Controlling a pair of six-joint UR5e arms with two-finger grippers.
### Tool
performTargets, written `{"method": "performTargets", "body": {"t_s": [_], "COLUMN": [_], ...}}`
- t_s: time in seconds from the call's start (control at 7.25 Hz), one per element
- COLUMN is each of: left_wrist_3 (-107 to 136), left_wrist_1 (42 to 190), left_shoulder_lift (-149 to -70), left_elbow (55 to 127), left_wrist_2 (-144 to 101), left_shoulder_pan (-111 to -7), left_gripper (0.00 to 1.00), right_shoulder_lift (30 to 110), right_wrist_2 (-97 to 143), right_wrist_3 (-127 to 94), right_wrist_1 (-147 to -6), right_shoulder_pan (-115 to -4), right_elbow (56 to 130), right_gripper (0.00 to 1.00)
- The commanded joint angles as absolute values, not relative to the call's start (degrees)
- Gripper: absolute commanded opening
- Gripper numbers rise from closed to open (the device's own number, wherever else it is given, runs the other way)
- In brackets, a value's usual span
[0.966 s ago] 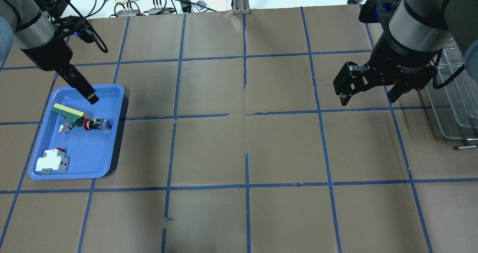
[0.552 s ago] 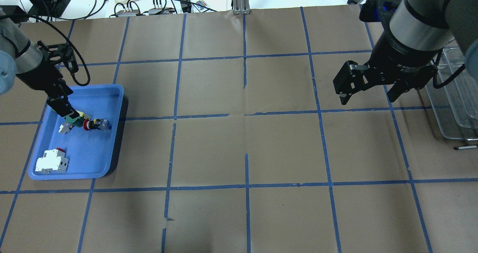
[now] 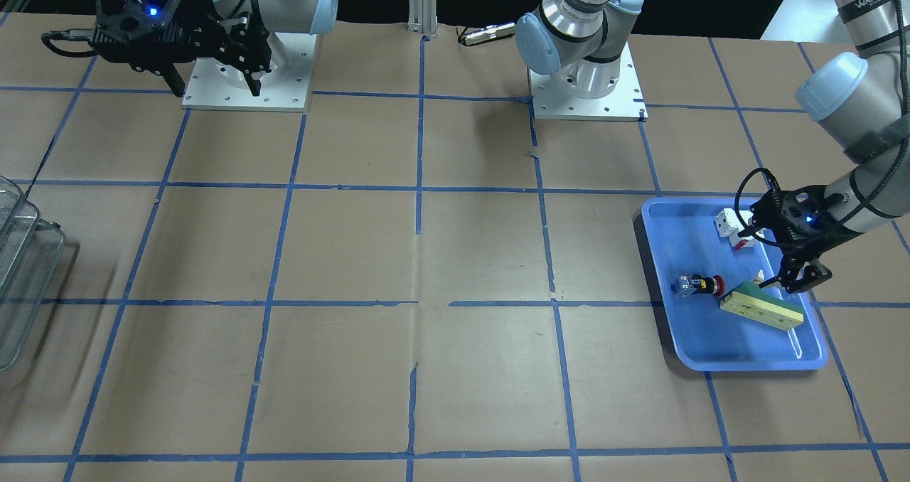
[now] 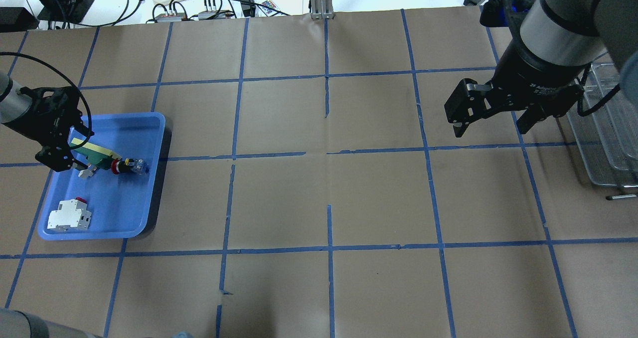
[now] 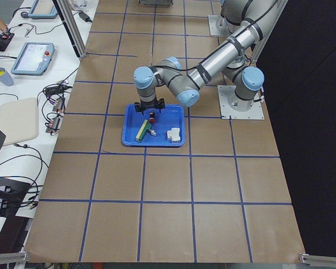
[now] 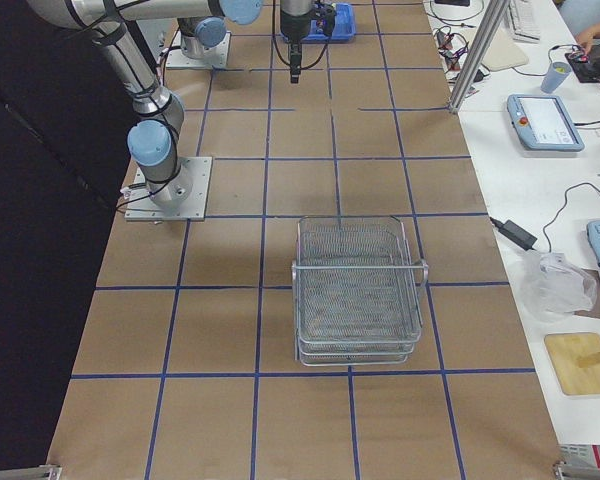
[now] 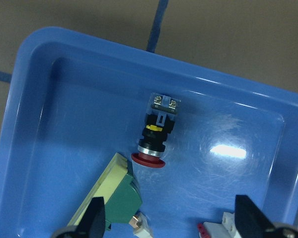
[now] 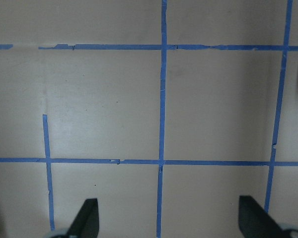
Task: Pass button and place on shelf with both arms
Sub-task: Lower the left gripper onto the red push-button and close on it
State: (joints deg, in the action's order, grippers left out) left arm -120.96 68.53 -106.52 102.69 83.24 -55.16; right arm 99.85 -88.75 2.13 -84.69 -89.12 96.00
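Pickup step: hovered over the blue tray (image 7: 79, 114) with left gripper (image 7: 171, 210) spread wide, near the button (image 7: 156, 134) lying there, maybe touching the green slab (image 7: 109, 193); needed to line up, drop, squeeze its black middle, then pass to right gripper (image 4: 491, 127), spread too.

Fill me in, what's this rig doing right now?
The pickup hasn't happened yet. The left gripper hovers open over the blue tray, close to the button but not touching it. The button lies on its side in the tray, its red head next to the green-yellow slab. The right gripper is open over bare table near the shelf, holding nothing.
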Motion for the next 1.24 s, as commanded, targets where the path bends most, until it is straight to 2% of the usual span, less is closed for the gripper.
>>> {"method": "performTargets", "body": {"t_s": [0.0, 0.97, 1.1], "left_wrist_3": [-133.1, -137.4, -137.2], "left_wrist_1": [68.5, 70.1, 70.0], "left_shoulder_lift": [-110.4, -116.2, -116.4], "left_elbow": [102.7, 102.7, 102.7], "left_wrist_2": [77.7, 74.3, 74.4], "left_shoulder_pan": [-52.0, -52.0, -52.0], "left_gripper": [0.95, 0.90, 0.86], "right_shoulder_lift": [99.8, 99.8, 99.9], "right_wrist_2": [-88.7, -88.8, -88.9], "right_wrist_3": [2.3, 2.3, 2.3], "right_wrist_1": [-84.7, -84.7, -84.7], "right_shoulder_pan": [-89.1, -89.1, -89.1], "right_elbow": [96.1, 96.1, 96.1], "right_gripper": [1.00, 1.00, 1.00]}}
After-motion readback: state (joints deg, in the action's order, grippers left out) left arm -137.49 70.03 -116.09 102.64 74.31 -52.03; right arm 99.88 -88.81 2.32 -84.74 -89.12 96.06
